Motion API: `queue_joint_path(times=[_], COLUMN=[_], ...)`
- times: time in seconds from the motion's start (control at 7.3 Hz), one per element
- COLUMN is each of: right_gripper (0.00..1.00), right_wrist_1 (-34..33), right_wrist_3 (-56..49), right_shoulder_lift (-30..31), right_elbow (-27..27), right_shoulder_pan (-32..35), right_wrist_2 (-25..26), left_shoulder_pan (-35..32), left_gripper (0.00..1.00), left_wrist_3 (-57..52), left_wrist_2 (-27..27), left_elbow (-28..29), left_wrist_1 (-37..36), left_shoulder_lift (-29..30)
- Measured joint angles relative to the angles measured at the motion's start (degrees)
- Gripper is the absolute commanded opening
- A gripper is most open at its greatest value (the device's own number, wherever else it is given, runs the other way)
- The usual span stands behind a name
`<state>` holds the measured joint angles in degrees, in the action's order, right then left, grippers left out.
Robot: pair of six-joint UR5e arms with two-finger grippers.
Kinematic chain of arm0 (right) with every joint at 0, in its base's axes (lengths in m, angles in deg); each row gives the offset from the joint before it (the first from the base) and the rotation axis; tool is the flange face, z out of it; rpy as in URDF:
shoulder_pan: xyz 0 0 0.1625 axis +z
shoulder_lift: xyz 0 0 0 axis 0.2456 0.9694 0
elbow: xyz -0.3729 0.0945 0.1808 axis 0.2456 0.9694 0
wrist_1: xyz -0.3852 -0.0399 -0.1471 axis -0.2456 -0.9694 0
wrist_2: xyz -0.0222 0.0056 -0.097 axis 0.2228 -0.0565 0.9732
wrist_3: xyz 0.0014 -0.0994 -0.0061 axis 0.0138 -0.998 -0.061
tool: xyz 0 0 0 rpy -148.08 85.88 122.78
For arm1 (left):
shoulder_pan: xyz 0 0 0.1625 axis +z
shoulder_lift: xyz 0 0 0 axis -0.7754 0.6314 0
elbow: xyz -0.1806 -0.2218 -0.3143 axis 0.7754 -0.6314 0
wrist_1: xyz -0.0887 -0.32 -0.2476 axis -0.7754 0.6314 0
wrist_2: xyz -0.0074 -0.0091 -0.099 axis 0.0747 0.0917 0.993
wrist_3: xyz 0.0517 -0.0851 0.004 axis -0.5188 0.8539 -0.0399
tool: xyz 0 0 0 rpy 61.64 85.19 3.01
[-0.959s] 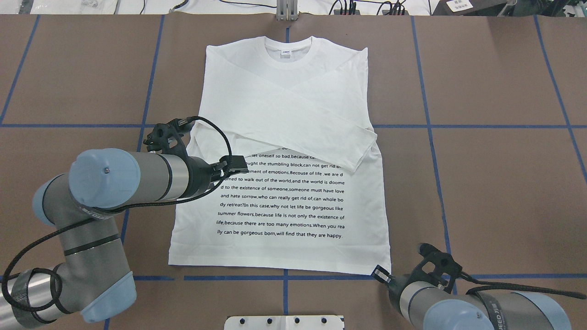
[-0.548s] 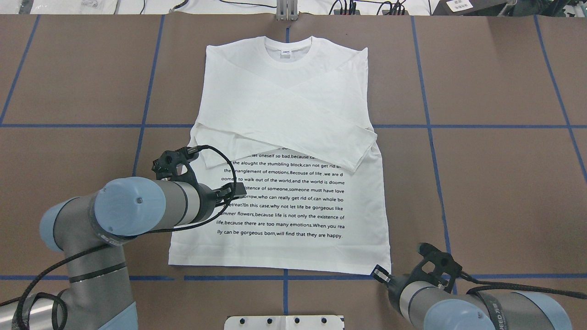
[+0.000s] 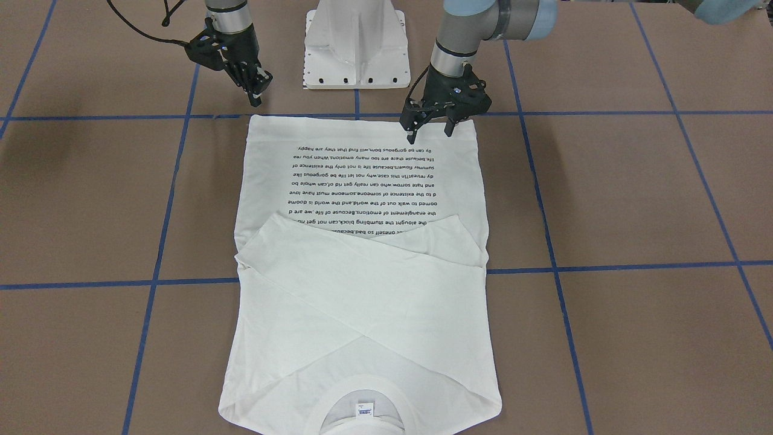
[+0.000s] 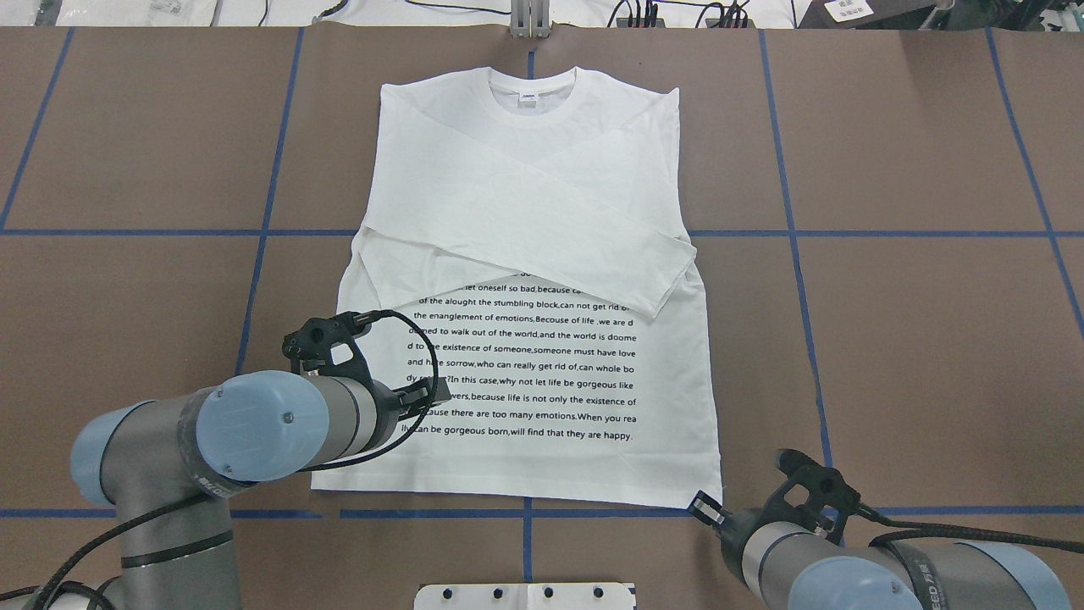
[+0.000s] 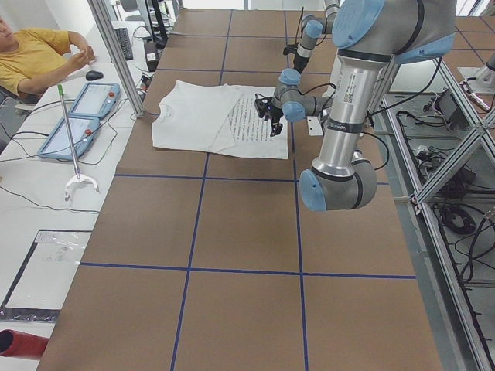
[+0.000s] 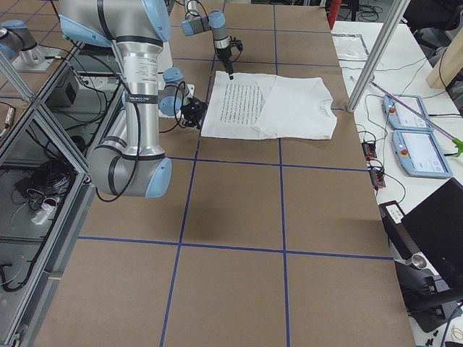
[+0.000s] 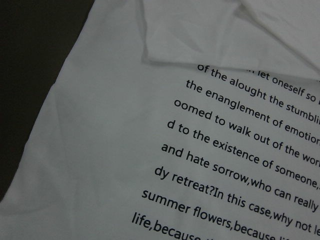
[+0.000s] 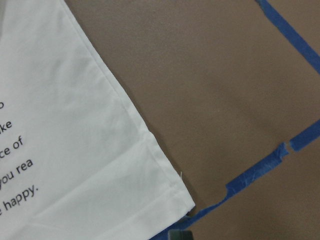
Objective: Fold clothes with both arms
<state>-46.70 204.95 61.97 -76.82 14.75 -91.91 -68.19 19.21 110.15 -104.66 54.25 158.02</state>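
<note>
The clothes are one white long-sleeved shirt (image 4: 542,195) lying flat on the brown table, collar away from me, both sleeves crossed over the chest above a block of black text. In the front-facing view the shirt (image 3: 362,290) shows its collar nearest the camera. My left gripper (image 3: 430,128) hangs open over the shirt's near-left part, close to the hem, holding nothing; overhead, the left gripper (image 4: 434,394) covers the text's left edge. My right gripper (image 4: 701,506) sits just off the hem's near-right corner, fingers together and empty. That hem corner (image 8: 170,195) shows in the right wrist view.
The white pedestal base (image 4: 525,596) stands at the table's near edge between the arms. Blue tape lines (image 4: 788,233) grid the brown surface. A person (image 5: 31,54) sits at a side table with blue tablets (image 5: 73,116) beyond the shirt's collar end.
My left arm has drawn back toward me, its gripper sliding from the crossed sleeve's cuff down over the text toward the hem. The right arm and the shirt have stayed put.
</note>
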Motion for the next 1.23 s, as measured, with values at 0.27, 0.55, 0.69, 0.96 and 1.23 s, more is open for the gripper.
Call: queue_joint_path(times=[0.27, 0.55, 0.69, 0.96, 1.23], right_gripper=[1.0, 0.98, 0.94, 0.58, 0.13], right_wrist_1=[-0.9, -1.0, -1.0, -1.1, -1.1], right_wrist_3=[0.0, 0.0, 0.0, -0.1, -0.1], right_shoulder_lift=[-0.5, -1.1, -1.6, -2.6, -2.9], right_elbow=[0.9, 2.1, 3.0, 4.4, 4.6], right_shoulder_pan=[0.2, 0.2, 0.1, 0.1, 0.1], right_wrist_2=[0.6, 1.5, 1.7, 1.8, 1.7], left_shoulder_pan=[0.2, 0.2, 0.2, 0.3, 0.3], left_gripper=[0.99, 0.99, 0.99, 0.99, 0.99], left_wrist_3=[0.2, 0.2, 0.3, 0.7, 0.7], left_wrist_2=[-0.2, -0.2, -0.3, -0.3, -0.3], left_elbow=[-0.5, -0.8, -0.9, -0.9, -0.9], left_wrist_1=[-0.5, -0.5, -0.5, -0.5, -0.5], left_shoulder_lift=[-0.3, -0.4, -0.3, -0.2, -0.2])
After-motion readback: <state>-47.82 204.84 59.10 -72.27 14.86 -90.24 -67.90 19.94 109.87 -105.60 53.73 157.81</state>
